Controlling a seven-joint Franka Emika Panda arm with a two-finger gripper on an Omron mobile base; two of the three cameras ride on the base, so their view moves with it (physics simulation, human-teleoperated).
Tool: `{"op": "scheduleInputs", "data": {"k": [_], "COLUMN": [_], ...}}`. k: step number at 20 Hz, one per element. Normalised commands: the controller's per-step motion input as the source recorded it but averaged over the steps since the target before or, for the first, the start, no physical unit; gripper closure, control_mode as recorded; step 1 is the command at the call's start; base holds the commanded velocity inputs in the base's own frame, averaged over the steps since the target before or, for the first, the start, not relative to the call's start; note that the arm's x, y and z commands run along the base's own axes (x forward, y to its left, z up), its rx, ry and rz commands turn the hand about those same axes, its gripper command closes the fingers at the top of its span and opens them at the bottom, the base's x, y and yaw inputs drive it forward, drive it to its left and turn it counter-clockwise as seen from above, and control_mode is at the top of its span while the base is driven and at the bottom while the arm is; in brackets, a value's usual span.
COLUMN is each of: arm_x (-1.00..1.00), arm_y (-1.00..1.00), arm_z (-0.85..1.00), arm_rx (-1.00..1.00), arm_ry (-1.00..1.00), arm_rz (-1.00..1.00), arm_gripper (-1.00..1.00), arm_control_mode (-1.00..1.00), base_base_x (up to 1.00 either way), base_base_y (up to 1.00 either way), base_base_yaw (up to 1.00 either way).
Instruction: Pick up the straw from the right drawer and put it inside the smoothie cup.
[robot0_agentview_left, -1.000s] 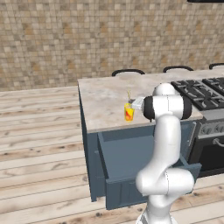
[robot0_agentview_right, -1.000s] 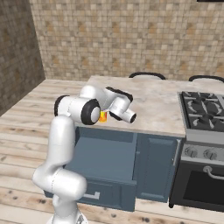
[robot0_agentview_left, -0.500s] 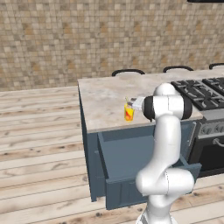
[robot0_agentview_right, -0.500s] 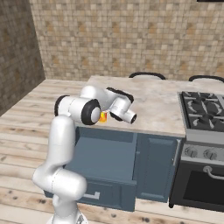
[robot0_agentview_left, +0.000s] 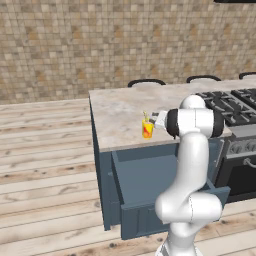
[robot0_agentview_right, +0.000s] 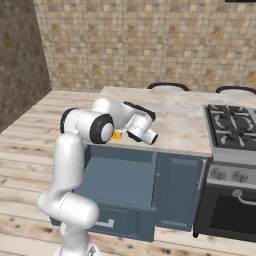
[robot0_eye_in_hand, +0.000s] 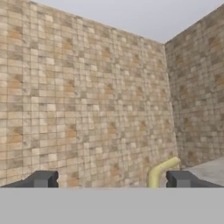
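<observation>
The straw (robot0_eye_in_hand: 162, 169), light, thin and easily bent, stands in the cup (robot0_agentview_left: 147, 128); the pincer (robot0_eye_in_hand: 111, 179) is released.

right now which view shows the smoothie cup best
The left base view: the smoothie cup stands in full on the counter. The right base view shows a yellow sliver behind the arm.

yellow smoothie cup (robot0_agentview_left: 147, 129), pale-yellow straw (robot0_eye_in_hand: 160, 169)

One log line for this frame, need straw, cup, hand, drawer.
straw: in cup, tip up | cup: on counter | hand: open, beside straw | drawer: open
</observation>
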Motion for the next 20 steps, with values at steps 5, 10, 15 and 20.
{"op": "scheduleInputs", "data": {"k": [5,10,15,20], "arm_x": [-0.85,-0.99,-1.00,-0.97], "arm_y": [-0.01,0.00,0.01,0.20], "arm_z": [0.70,0.83,0.79,0.69], "arm_rx": [0.00,-0.12,-0.18,-0.16], "arm_ry": [-0.10,-0.07,-0.25,-0.38], "arm_rz": [0.01,0.00,0.00,0.00], "arm_gripper": [-1.00,-1.00,-1.00,-1.00], "arm_control_mode": [-1.00,-1.00,-1.00,-1.00], "base_base_x": [0.00,0.00,0.00,0.00], "base_base_y": [0.00,0.00,0.00,0.00], "base_base_yaw": [0.00,0.00,0.00,0.00]}}
